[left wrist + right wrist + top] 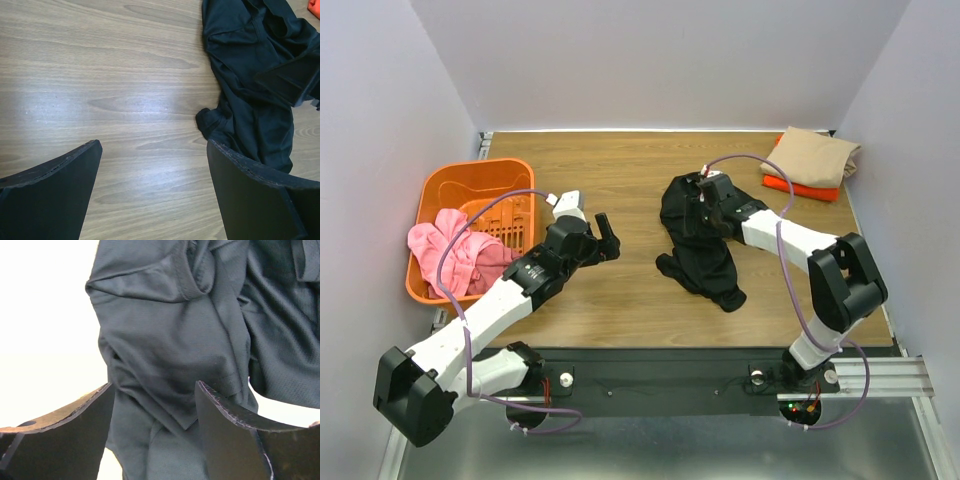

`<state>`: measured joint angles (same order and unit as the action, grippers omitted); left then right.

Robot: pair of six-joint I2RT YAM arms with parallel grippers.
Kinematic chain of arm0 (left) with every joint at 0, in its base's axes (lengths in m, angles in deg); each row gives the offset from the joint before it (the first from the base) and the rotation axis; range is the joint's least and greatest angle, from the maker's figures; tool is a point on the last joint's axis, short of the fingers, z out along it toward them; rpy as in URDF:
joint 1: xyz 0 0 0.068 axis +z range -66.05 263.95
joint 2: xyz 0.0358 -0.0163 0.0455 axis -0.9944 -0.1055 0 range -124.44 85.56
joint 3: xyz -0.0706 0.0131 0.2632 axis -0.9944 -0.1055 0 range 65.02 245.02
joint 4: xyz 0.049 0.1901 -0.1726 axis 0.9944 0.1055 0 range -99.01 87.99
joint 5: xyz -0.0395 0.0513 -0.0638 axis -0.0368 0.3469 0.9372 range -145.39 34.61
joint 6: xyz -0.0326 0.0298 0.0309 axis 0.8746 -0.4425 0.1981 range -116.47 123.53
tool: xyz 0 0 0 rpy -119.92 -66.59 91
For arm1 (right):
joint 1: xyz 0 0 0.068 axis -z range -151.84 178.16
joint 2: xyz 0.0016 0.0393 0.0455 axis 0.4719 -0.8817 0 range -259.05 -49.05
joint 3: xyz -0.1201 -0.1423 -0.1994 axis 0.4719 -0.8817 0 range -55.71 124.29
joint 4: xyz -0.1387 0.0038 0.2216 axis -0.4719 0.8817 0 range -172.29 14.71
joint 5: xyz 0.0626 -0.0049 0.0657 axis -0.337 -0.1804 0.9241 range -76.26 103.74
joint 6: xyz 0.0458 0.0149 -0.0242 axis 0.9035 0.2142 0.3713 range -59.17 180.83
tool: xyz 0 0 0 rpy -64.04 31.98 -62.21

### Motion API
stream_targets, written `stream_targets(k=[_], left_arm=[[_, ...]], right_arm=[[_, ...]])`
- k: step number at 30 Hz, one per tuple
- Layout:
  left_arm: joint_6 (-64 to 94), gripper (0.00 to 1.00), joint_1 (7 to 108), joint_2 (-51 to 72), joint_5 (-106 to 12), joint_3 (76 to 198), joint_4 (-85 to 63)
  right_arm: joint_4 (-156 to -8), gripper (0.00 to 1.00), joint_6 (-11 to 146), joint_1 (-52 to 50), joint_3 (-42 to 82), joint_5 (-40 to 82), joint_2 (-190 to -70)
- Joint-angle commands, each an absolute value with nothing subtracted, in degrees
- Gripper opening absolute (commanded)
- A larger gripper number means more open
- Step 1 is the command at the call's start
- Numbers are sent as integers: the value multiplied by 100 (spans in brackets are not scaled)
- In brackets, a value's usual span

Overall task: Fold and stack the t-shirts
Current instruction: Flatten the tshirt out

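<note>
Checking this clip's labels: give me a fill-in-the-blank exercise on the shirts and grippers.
The tan t-shirt lies folded on the orange t-shirt at the table's far ___ corner.
The right gripper, over the crumpled black t-shirt, is ___, not shut.
The left gripper, open, holds ___.
The orange basket holds ___ cloth.
Missing: right; open; nothing; pink.

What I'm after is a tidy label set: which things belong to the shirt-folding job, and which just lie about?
Job: black t-shirt, crumpled mid-table; tan t-shirt, folded, on the orange t-shirt, far right corner.
Lying about: orange basket at left; pink cloth in it, kind unclear.
</note>
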<state>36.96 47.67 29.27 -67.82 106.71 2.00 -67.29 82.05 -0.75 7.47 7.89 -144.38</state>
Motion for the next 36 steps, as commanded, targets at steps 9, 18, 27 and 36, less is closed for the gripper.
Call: stream_targets(k=[9,18,27,36], left_arm=[[3711,98,4712,3063,-6788,10668,136],[3711,98,4694,3098,-6787,10694,145],[3693,97,4677,3080,-6770,10703,119],[2692,92,3975,2572,-6928,11484,14]], right_arm=[[-6893,72,7938,-41,792,-129,-14837],[-6788,63,7964,-32,748,205,-14934],[-6551,19,7990,-32,809,320,-15197],[-5585,1,8289,512,2311,275,-14715]])
